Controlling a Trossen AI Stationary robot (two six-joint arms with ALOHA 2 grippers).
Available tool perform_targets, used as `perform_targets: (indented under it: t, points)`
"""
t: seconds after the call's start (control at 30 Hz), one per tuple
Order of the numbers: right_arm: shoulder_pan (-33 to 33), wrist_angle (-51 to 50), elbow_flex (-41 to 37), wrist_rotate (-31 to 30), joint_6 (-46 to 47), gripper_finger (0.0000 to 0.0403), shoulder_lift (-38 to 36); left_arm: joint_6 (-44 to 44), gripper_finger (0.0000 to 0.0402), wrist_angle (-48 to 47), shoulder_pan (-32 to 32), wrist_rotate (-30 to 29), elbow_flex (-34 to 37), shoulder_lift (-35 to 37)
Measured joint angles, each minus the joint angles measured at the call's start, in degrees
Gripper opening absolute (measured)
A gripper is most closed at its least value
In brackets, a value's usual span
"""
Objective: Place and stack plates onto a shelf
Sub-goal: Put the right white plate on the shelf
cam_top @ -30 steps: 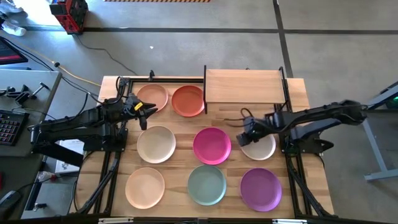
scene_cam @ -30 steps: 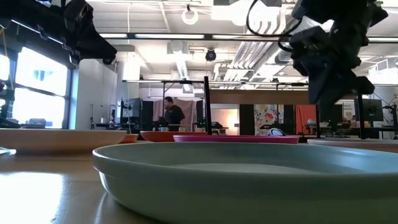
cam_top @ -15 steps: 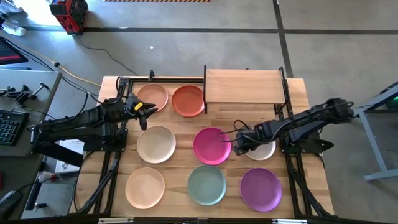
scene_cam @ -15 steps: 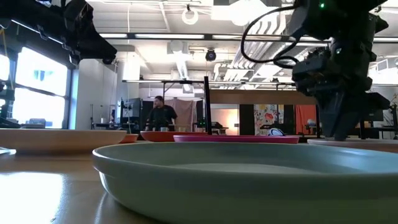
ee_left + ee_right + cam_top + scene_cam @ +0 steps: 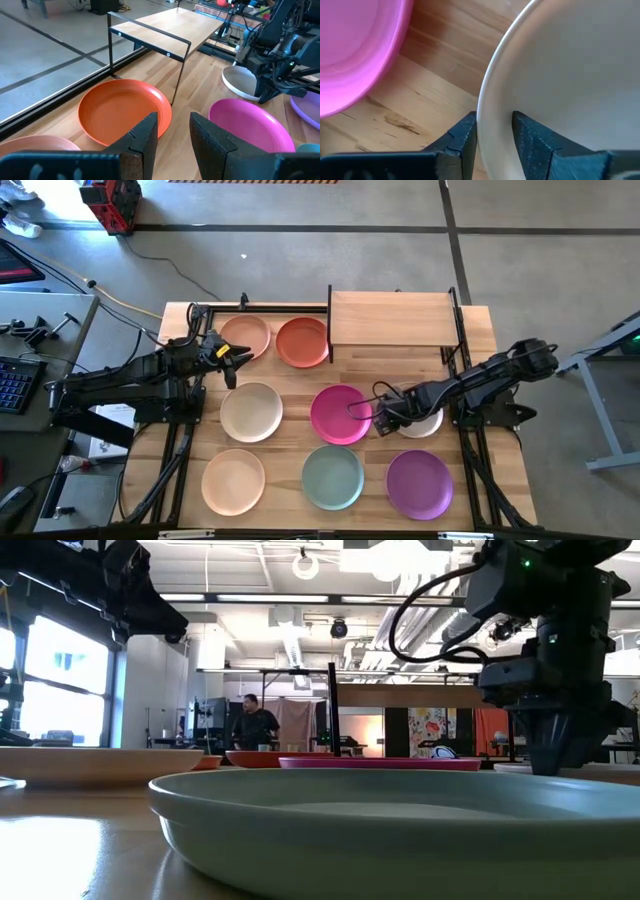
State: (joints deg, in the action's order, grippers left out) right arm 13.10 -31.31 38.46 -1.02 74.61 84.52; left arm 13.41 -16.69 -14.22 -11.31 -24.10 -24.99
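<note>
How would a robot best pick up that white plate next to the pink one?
By its thin raised rim. The white plate lies flat and shallow, so one finger goes inside the rim, one outside, from above, on the edge facing the pink plate. The right end effector straddles it there.

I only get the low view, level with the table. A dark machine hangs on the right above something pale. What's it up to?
Observer: The right wrist view shows the right gripper with its jaws astride the rim of a cream plate, one inside and one outside.
Operator: Where would that plate go?
Observer: From above, the shelf stands at the table's far edge, just beyond that plate, with no plate on it.
Operator: And the arm at top left?
Observer: From above, the left gripper waits beside the peach plate, jaws apart, holding nothing.
</note>
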Motion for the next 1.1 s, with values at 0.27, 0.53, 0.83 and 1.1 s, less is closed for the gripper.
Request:
perform_targets:
  t: [0.27,0.53,0.83,1.1]
  points:
    - [0.1,1.5,0.0,0.5,-1.4,0.0015,-0.1,0.0,0.0101,0.0,0.0,0.0,0.0,0.0]
    - [0.1,-1.0,2.3,2.3,-3.9,0.0008,0.3,0.0,0.0101,0.0,0.0,0.0,0.0,0.0]
    - [0.1,-13.3,13.6,0.8,-9.0,0.0,0.2,0.0,0.0101,0.0,0.0,0.0,0.0,0.0]
    - [1.1,-29.1,25.8,-3.8,-11.2,0.0,0.1,0.0,0.0101,0.0,0.0,0.0,0.0,0.0]
